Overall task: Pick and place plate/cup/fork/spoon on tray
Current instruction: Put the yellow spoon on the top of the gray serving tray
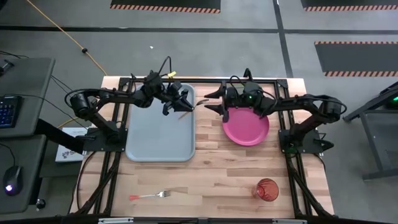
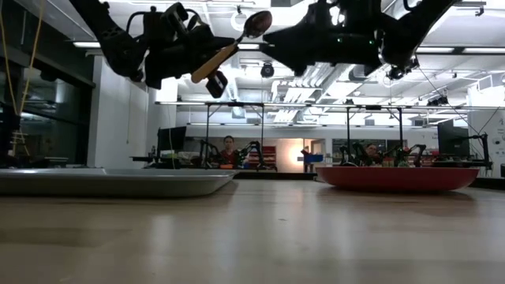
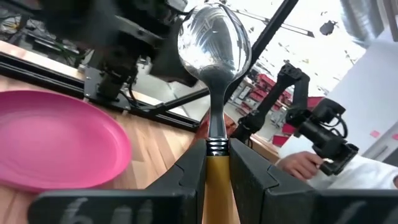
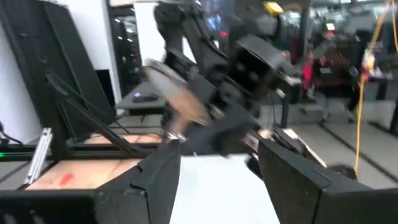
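Observation:
My left gripper (image 1: 179, 107) is shut on the spoon (image 2: 237, 43), which has an orange-tan handle, and holds it high above the tray's (image 1: 160, 134) far right corner. My right gripper (image 1: 210, 101) is open and empty. It hangs above the far left rim of the magenta plate (image 1: 245, 127) and points toward the left arm. The plate lies flat on the table to the right of the tray. The red cup (image 1: 267, 188) stands at the near right. The red-handled fork (image 1: 149, 196) lies flat near the front edge. My left gripper pinches the spoon's handle (image 3: 216, 171) between its two fingers (image 3: 191, 177), just behind the metal neck. The fingers cross the handle at a steep angle, and the bowl (image 3: 214, 40) sticks out past the fingertips. The spoon is lifted clear and tilted, with the bowl (image 2: 257, 24) higher than the handle.
The two grippers are close together over the gap between tray and plate. Bare wood lies between the tray, the fork and the cup. A person's hand (image 3: 301, 163) shows beyond the table, and people sit in the room behind (image 2: 229, 150).

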### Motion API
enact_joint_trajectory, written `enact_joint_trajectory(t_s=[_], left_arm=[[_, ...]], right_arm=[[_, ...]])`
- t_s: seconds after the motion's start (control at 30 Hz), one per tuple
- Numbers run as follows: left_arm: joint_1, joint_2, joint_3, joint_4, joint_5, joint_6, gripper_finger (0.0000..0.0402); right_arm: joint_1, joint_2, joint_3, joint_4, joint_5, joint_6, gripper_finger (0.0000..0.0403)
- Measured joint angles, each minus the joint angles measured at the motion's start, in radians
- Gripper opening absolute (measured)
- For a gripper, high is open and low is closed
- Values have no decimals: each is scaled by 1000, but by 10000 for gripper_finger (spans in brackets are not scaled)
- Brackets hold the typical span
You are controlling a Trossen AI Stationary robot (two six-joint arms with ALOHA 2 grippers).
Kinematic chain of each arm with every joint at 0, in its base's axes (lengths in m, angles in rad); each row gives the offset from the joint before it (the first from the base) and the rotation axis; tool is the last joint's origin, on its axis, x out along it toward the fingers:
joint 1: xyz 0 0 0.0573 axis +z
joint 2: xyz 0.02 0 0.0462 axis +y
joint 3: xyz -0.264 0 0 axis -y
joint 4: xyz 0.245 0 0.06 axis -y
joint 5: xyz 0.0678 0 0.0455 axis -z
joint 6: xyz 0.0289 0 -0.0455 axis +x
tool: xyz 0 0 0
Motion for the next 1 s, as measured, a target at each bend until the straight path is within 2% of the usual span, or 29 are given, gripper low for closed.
enact_joint_trajectory(t_s=[0.27,0.57,0.67,0.8,1.0], left_arm=[[-8,0,0,-7,-16,6,46],[-35,0,-1,-32,-67,0,46],[-34,0,-1,-32,-76,0,46],[-34,0,-1,-33,-79,0,46],[-34,0,-1,-45,-77,8,46]], right_arm=[[16,0,24,53,9,-92,209],[28,-1,89,-104,-50,-141,209],[29,-1,90,-105,-53,-148,204],[28,-1,90,-100,-50,-153,172],[27,-1,90,-104,-51,-173,73]])
